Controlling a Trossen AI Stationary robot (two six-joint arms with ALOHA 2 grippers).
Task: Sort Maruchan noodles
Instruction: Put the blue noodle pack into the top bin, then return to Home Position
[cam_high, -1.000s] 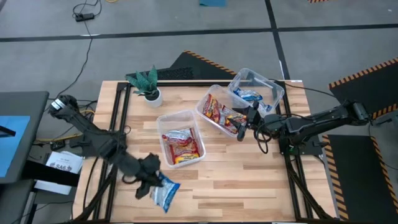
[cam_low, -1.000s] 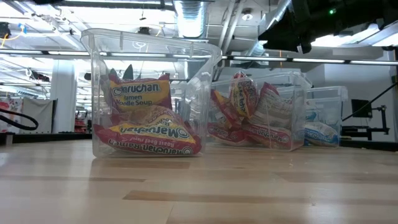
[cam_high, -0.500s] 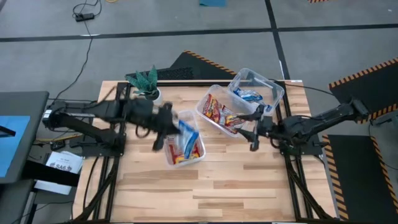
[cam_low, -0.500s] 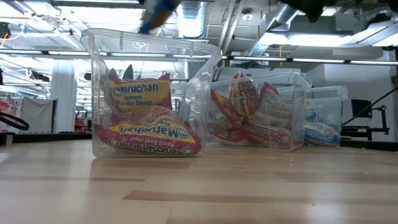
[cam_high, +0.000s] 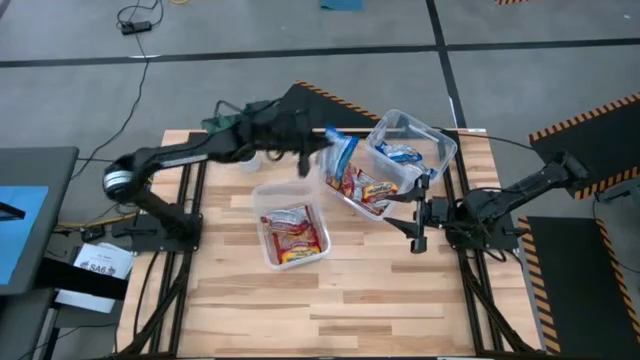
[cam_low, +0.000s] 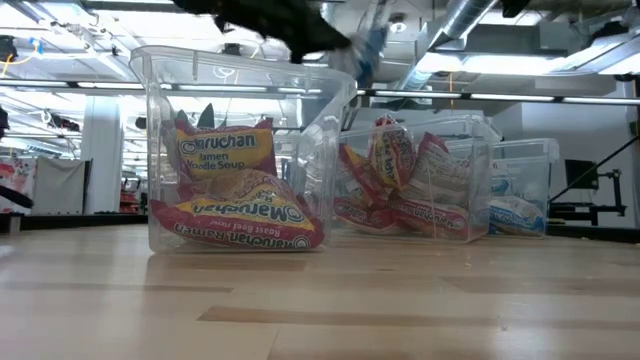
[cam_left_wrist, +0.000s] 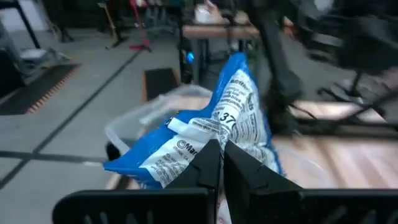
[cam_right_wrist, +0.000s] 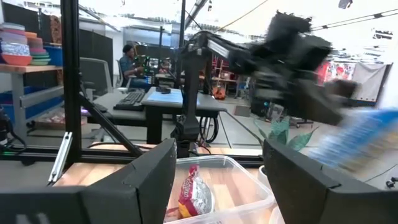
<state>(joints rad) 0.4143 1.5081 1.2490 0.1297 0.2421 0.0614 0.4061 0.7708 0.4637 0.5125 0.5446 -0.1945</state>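
- Since the earlier high view, left pincer has swung from the bench's near-left corner, over the near tub, to the far middle, carrying a blue packet with it.
- Left pincer: clamped on the blue packet's edge; in the left wrist view both fingers pinch the crinkled seam, the packet hanging forward of them.
- Blue packet: held in the air above the middle tub, just short of the far tub, which already holds blue packets.
- Step in hand, as judged: transport of one blue packet toward its matching tub; the release is not yet made.
- Next move, as judged: carry the packet on past the middle tub's rim until it hangs over the far tub, then part the fingers; a release too soon would drop it among the red packets.
- Right pincer: fingers apart, nothing between them, waiting at the bench's right side beside the middle tub.
- Near tub: holds yellow-and-red packets, seen plainly in the low view.
- Bench: pale wood planks on a black frame; a potted plant stands at the far left, partly under the left arm.
- Room: grey floor with taped lines and hazard-striped mats; desks and a seated person show beyond.
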